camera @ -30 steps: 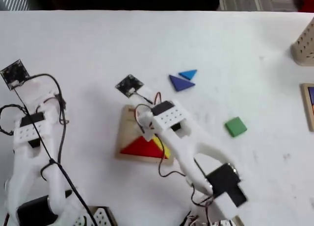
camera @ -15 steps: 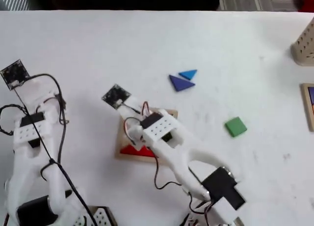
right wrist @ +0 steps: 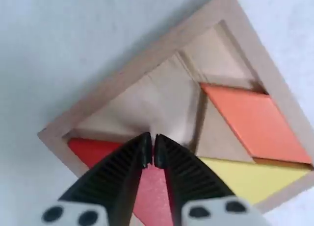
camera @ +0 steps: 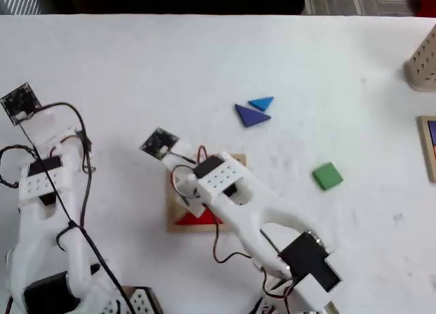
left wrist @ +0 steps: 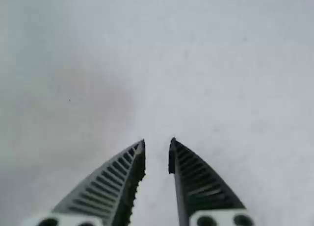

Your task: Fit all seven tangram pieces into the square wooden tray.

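The square wooden tray (right wrist: 147, 59) holds a red triangle (right wrist: 93, 150), a yellow triangle (right wrist: 245, 174) and an orange parallelogram (right wrist: 252, 120); the rest of its floor is bare wood. My right gripper (right wrist: 151, 140) is shut and empty, its tips low over the bare floor at the red triangle's edge. From above, the right arm (camera: 221, 178) covers most of the tray (camera: 173, 215), with a strip of red (camera: 197, 219) showing. On the table beyond lie a dark blue triangle (camera: 251, 115), a light blue triangle (camera: 261, 103) and a green square (camera: 327, 176). My left gripper (left wrist: 157, 142) hangs slightly open over bare table.
The left arm (camera: 41, 181) stands at the table's left side with its cables trailing. A pegged wooden block (camera: 422, 65) and part of another tray (camera: 429, 147) sit at the right edge. White table lies open between the tray and the loose pieces.
The right arm's wrist has swung left and lower over the tray, hiding the yellow triangle from above. The left arm has not moved.
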Robot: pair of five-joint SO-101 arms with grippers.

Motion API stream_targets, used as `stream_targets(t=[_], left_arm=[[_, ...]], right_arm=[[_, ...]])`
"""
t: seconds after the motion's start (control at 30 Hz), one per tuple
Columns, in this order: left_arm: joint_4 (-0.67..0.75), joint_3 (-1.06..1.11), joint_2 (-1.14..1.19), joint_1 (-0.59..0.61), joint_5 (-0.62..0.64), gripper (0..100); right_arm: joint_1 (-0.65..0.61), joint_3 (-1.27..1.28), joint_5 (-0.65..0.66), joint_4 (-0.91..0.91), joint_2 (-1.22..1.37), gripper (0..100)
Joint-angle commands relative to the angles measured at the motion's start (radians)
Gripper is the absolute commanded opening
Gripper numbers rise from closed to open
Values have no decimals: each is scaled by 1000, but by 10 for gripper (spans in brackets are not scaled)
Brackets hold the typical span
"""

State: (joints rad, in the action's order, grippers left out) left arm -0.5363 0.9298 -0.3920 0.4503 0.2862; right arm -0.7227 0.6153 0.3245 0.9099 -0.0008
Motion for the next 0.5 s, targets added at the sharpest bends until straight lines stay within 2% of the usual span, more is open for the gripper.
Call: stream_targets(t=[0.0,0.27,0.47], left_arm=[[21,-40,-2,-1,11,102],[21,-41,-2,-1,11,102],[21,-40,-1,-10,9,102]], right_arm=[[-4,-28,12,8,-76,19],[18,-26,12,13,-209,19],[21,-26,12,-163,-147,19]])
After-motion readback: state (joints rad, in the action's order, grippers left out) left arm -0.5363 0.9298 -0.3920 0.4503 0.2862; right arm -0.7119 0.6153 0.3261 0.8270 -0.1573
